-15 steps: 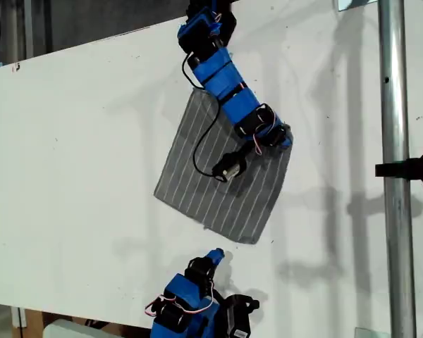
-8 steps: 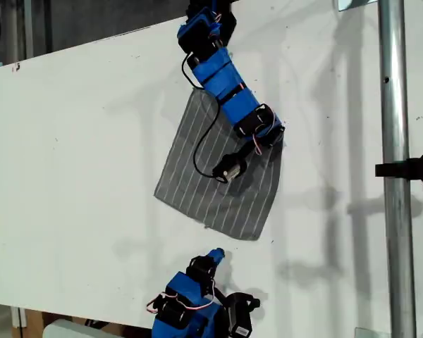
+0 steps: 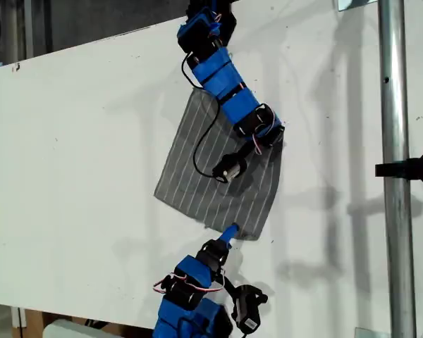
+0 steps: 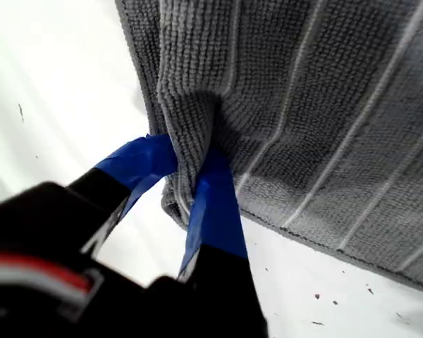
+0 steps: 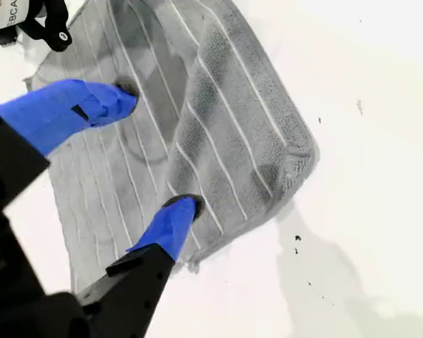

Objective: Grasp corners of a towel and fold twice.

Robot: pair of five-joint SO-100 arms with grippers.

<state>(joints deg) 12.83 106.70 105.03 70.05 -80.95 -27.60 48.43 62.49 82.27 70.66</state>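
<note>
The towel [image 3: 222, 176] lies mid-bench, soft and floppy (it bunches readily). My first gripper [image 4: 190, 172] pinches its 3 o'clock corner; my second gripper [image 5: 151, 155], jaws parted, straddles the 5 o'clock edge.

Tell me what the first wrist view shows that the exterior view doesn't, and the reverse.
Only the first wrist view shows my first gripper shut on a pinched ridge of the towel beside its hem. Only the exterior view shows the whole towel on the white table, both arms, my second gripper at the towel's near corner and the metal pole. Both show the grey striped towel and the table.
</note>
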